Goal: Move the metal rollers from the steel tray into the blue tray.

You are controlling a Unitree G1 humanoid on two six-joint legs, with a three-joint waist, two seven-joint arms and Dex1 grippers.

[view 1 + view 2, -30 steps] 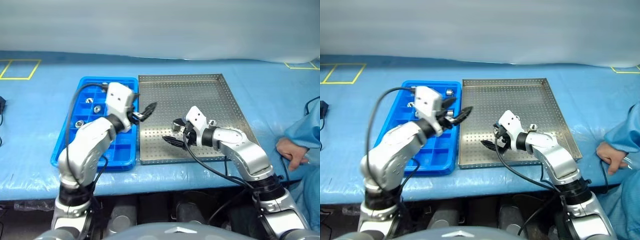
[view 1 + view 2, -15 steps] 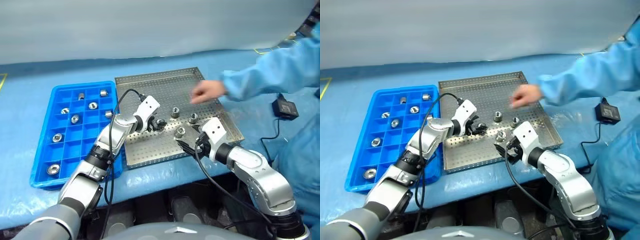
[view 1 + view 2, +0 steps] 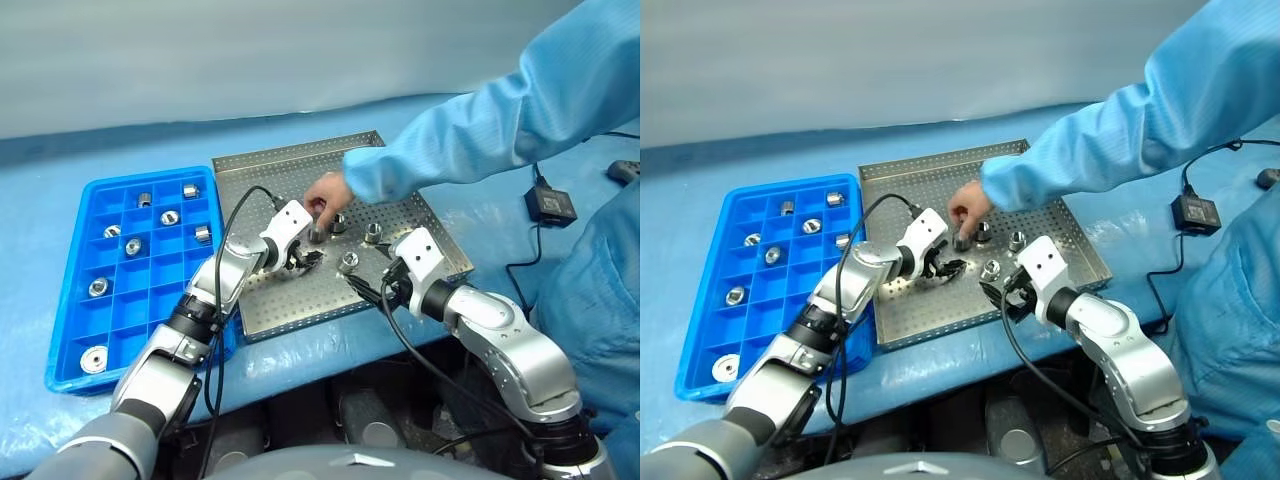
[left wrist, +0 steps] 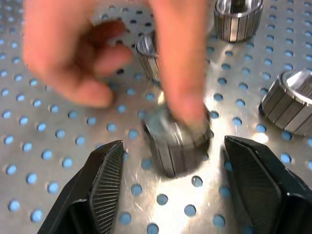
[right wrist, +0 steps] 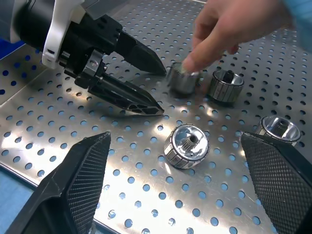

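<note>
The steel tray (image 3: pixel 300 305) holds several metal rollers: one (image 3: pixel 349 262) near my right gripper, two more (image 3: pixel 339 222) (image 3: pixel 373 233) behind it. A person's hand (image 3: pixel 325 195) pinches another roller (image 4: pixel 178 141), which stands on the tray floor between the open fingers of my left gripper (image 3: pixel 308 262). My right gripper (image 3: pixel 360 288) hovers open and low over the tray's near right part, a roller (image 5: pixel 186 146) just ahead of it. The blue tray (image 3: pixel 150 300) to the left has several rollers (image 3: pixel 133 246) in its compartments.
A person in a blue suit (image 3: pixel 600 300) stands at the right, the sleeve (image 3: pixel 470 130) stretched over the tray's far right corner. A black adapter (image 3: pixel 550 203) with its cable lies on the blue table cover to the right.
The camera has swung right. My left gripper came down from beside the blue tray to the steel tray floor. The person's arm reached in and its hand moved to the roller there.
</note>
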